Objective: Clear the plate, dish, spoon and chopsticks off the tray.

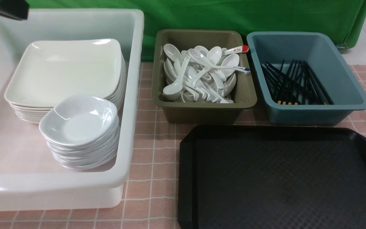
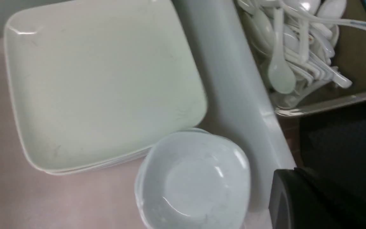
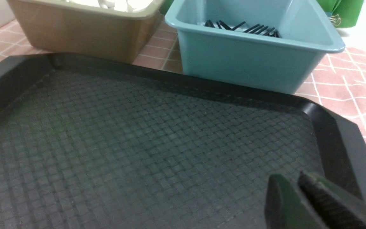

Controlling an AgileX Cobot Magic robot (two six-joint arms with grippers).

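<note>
- Tray [image 1: 281, 178]: bare.
- Plate [image 1: 65, 70], dish [image 1: 79, 119]: top their stacks in white tub [image 1: 132, 95].
- Left tool [image 2: 300, 197]: together.
- Right tool [image 3: 300, 197]: slightly apart, holding nothing.

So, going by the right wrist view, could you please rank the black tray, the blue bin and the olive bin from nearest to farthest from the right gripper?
1. The tray: directly under the right gripper, whose tips hang over its textured floor.
2. The blue bin: just beyond the tray's far rim, holding black chopsticks.
3. The olive bin: beyond the tray's far corner, diagonally across from the gripper.
</note>
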